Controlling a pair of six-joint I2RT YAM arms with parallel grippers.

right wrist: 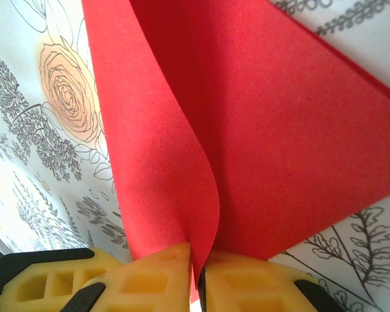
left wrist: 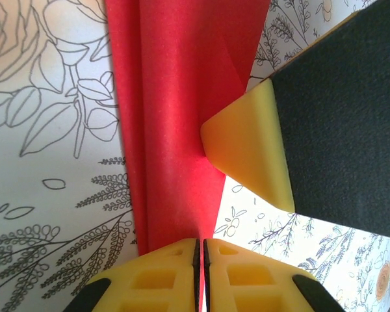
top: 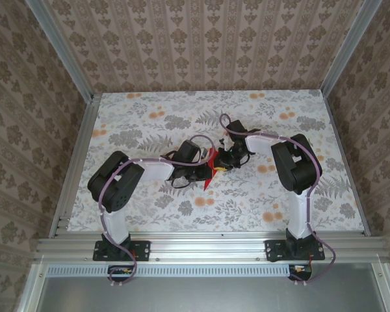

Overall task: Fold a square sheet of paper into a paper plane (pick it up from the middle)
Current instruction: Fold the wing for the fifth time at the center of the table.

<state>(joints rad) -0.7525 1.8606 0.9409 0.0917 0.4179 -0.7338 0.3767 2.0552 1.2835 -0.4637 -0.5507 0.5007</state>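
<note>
I see the left claw [left wrist: 200,250] pressed together on the lower end of the red paper [left wrist: 175,97], which has long creases. The right claw [right wrist: 198,263] pinches the same paper at another edge. The paper sits between both claws, over the middle of the flowered tabletop [top: 149,110].

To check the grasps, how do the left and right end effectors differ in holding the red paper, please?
The left end effector pinches the red paper where layers lie in straight folds; the right end effector pinches where a flap bows open. The left reaches from the left, the right from the right. Both are shut on it.
</note>
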